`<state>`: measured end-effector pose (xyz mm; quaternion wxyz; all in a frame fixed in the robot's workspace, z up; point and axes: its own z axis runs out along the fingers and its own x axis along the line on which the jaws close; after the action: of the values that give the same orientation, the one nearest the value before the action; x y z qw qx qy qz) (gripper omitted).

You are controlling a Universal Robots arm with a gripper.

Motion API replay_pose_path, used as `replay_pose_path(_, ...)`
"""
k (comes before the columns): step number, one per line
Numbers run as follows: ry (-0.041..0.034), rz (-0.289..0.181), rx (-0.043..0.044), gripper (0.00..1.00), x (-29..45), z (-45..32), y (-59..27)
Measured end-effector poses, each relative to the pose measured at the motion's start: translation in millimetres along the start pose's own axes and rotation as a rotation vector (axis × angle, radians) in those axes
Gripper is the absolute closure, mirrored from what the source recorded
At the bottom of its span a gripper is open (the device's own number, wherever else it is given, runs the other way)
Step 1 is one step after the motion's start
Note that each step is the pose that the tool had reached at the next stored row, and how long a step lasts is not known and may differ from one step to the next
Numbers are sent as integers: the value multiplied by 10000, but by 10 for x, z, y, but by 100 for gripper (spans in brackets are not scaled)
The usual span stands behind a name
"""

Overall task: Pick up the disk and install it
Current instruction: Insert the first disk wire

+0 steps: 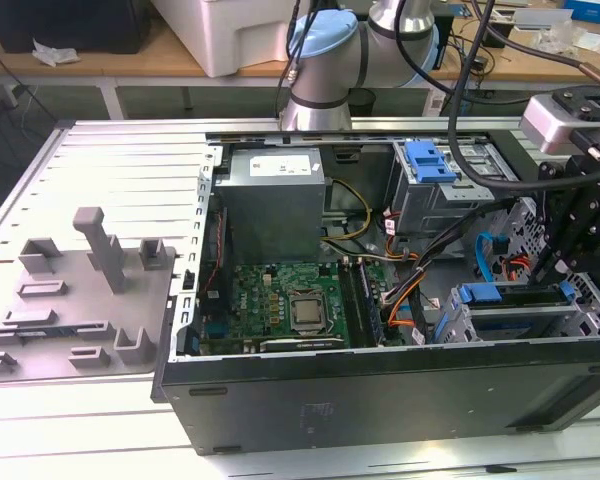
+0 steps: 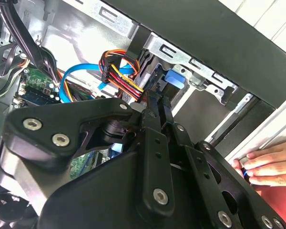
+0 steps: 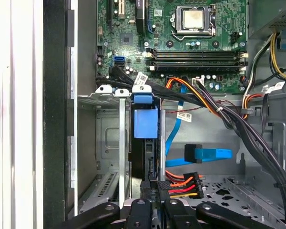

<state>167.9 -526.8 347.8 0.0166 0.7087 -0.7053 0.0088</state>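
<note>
Finding: the disk (image 3: 145,125) stands on edge in a slot of the cage (image 3: 107,98), at the corner of the case (image 1: 380,400) on the exterior view's right. Its blue carrier tab sits by the cage rim. My claw (image 3: 155,184) is at the disk's other end, touching it or just short of it. The claw is nearly closed, but I cannot tell whether it is pinching the disk, and how deep the disk sits is hidden. Risks, in my judgement: a skewed disk could bind against the slot walls and jam under force. The power plug (image 3: 181,183), with its red and orange leads, lies just beside my claw, and the blue cable (image 3: 207,154) is near it, so either could snag or be pulled loose. A person's hand (image 2: 267,164) is beyond the case, well away from my linkage, which is a pinch hazard only if I shift far that way.
</note>
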Motion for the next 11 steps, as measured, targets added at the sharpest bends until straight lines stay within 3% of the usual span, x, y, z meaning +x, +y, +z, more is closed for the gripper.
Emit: replay_pose_path(11, 2, -69, 3, 83, -1, 25, 0)
